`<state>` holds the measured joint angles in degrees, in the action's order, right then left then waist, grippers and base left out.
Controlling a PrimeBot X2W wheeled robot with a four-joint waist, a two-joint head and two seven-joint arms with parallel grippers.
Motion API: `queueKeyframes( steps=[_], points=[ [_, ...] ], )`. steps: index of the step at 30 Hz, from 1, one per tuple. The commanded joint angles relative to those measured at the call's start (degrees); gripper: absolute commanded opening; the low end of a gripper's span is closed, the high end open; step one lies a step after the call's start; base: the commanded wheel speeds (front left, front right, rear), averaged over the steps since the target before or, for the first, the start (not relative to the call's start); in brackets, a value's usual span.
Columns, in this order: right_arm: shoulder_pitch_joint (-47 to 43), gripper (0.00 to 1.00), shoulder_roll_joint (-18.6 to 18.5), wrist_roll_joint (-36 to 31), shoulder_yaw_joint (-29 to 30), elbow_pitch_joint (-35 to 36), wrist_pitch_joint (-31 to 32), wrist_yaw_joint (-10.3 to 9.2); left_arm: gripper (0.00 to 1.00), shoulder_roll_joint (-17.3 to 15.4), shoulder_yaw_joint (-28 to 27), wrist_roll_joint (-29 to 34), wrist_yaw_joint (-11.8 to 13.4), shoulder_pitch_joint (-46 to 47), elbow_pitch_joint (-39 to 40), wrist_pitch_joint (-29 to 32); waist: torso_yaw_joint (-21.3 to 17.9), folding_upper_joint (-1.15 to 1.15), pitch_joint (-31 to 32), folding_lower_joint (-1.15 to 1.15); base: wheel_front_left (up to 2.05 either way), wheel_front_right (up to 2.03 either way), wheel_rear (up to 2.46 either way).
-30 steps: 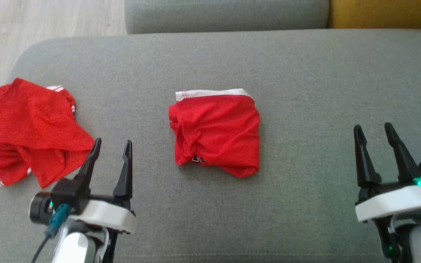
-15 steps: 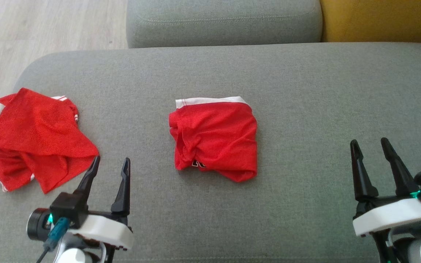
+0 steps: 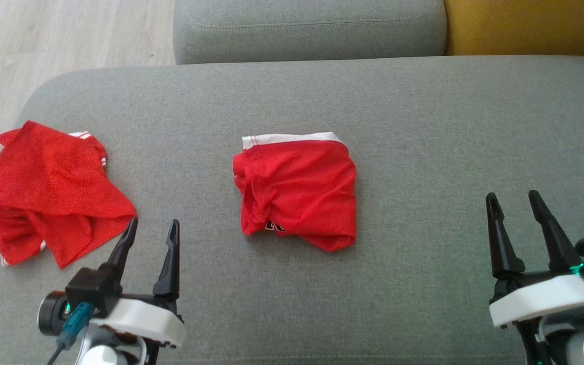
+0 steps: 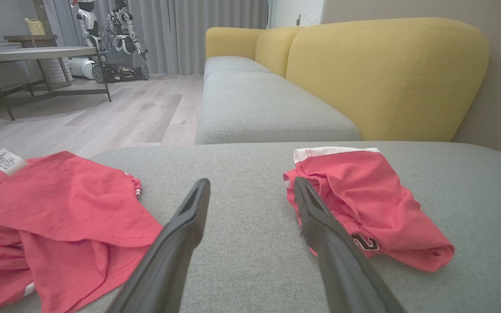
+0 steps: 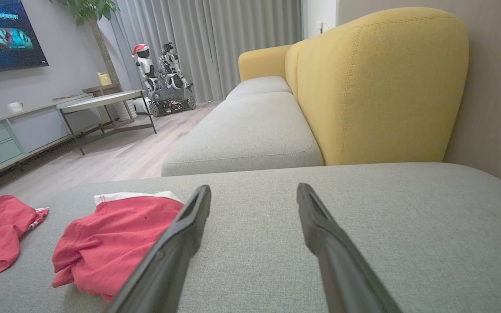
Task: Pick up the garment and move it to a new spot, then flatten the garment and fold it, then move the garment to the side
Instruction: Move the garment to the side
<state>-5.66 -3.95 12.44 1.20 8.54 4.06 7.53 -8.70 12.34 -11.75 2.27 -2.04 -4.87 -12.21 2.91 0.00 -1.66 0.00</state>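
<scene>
A red garment with a white waistband lies folded into a rough square in the middle of the grey cushion; the wrist views show it as well. A second red garment lies crumpled at the cushion's left end, a white label on its far corner. My left gripper hovers open and empty just right of the crumpled piece, apart from it. My right gripper stands open and empty over bare cushion at the right.
Beyond the cushion is another grey sofa seat with a yellow backrest. Wooden floor lies past the cushion's rounded left corner. A metal-legged table and another robot stand far across the room.
The whole head picture has shifted down a little, so the camera moved. Both garments lie as before. Both grippers stay open and show slightly lower in the view.
</scene>
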Motion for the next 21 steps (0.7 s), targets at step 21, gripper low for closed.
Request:
queueKeyframes(
  steps=[21],
  points=[
    [3.4, 1.0, -0.9, -0.74, -0.25, -0.15, 0.17, -0.04, 1.0, -0.63, -0.78, -0.85, 0.18, 5.43, 2.24, -1.06, 1.41, 0.0, -3.09, 0.0, 0.0, 0.0, 0.0]
  ],
)
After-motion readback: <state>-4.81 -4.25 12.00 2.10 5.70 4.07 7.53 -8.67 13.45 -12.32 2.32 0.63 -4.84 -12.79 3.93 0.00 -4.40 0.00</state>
